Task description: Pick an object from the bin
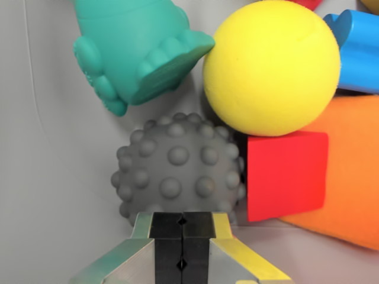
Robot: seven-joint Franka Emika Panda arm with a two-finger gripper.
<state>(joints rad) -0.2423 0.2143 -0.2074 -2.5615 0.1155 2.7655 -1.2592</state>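
Observation:
My gripper (183, 236) sits at the bottom centre of the wrist view, its two black pads pressed together with nothing between them. Just beyond the fingertips lies a grey knobbly ball (177, 168). A teal rubber toy with feet (133, 50) lies at the upper left, touching a big yellow foam ball (272, 65). Below the yellow ball stands a red foam block (287, 174), resting against an orange foam piece (352, 171). A blue foam shape (358, 47) shows at the upper right.
The bin's pale grey floor and wall (41, 148) fill the wrist view's left, bare of objects. The toys crowd tightly together from the centre to the right edge. A scrap of red shows at the top edge.

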